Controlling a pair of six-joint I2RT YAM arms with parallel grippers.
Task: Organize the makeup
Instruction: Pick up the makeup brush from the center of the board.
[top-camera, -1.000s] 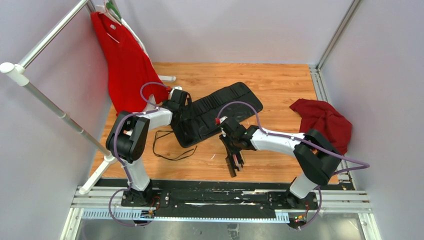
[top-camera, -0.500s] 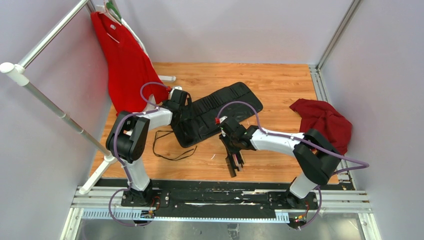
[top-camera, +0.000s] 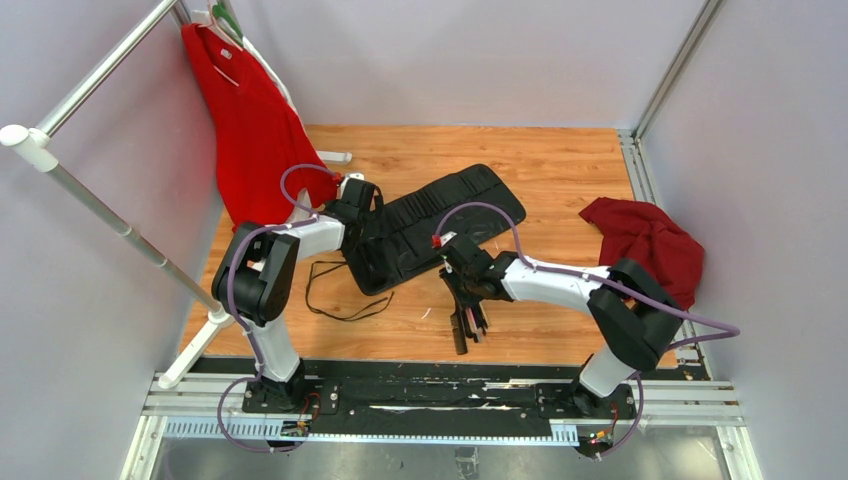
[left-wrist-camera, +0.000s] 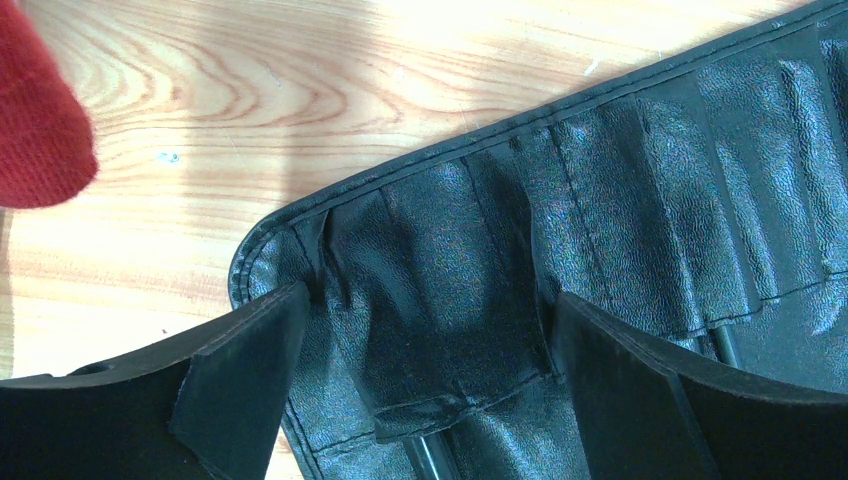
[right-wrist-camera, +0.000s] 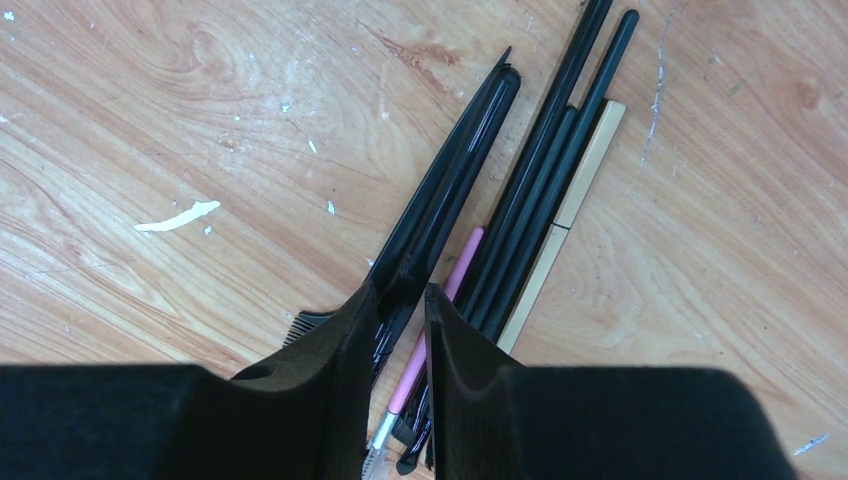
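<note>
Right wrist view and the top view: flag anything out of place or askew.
The makeup brushes lie in a loose heap on the bare table, outside the open roll-up case, which lies at a slant. White flecks dot the table beside them. A red cloth sits crumpled at the right.

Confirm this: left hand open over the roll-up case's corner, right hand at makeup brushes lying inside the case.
Wrong on one point: the makeup brushes lie on the bare wooden table, outside the roll-up case, as the top view shows. Left hand and right hand are as stated.
</note>
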